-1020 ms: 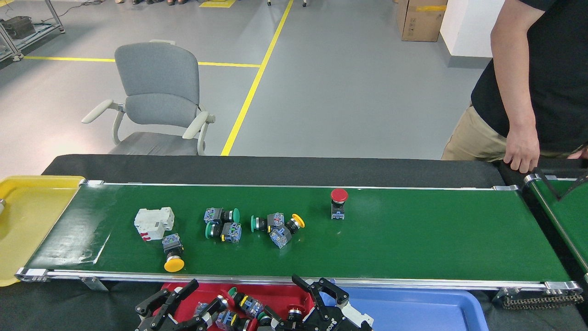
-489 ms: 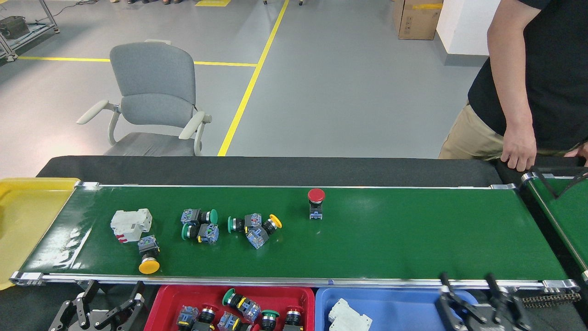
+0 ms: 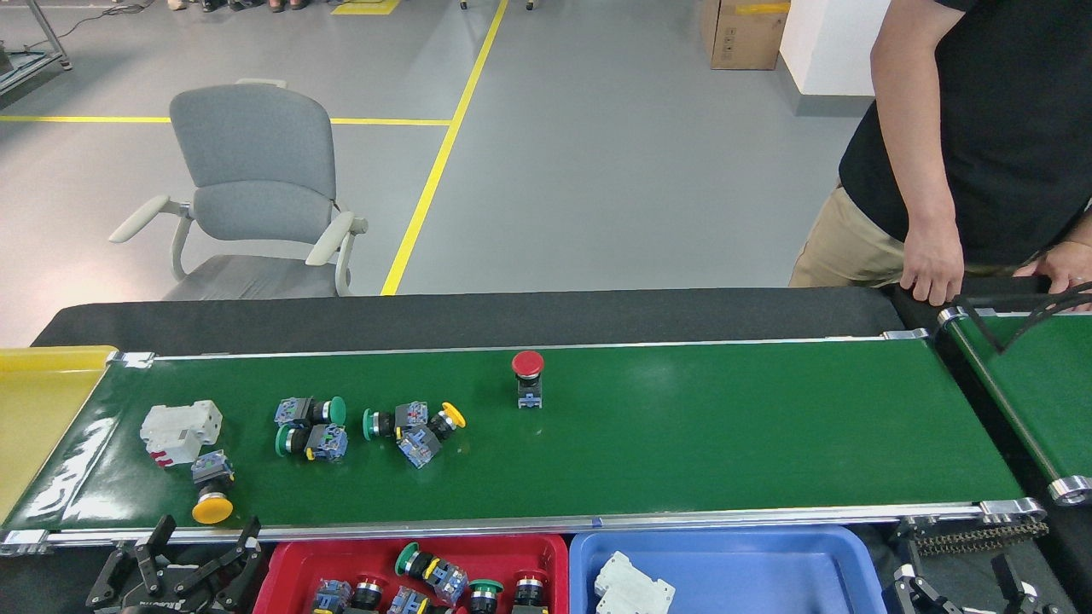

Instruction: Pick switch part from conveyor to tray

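Since a second ago both arms have pulled back from over the trays, and the parts have ridden left along the conveyor [image 3: 725, 443]. Nothing is gripped, so a fresh pick looks due. The left gripper [image 3: 192, 558] is moving with jaws wide, just below the yellow-capped switch part [image 3: 211, 495]. The right gripper [image 3: 964, 588] sits at the frame's edge; its jaws are open. The red tray holds several push-button switches, the blue tray [image 3: 768, 563] one white breaker [image 3: 631, 590].
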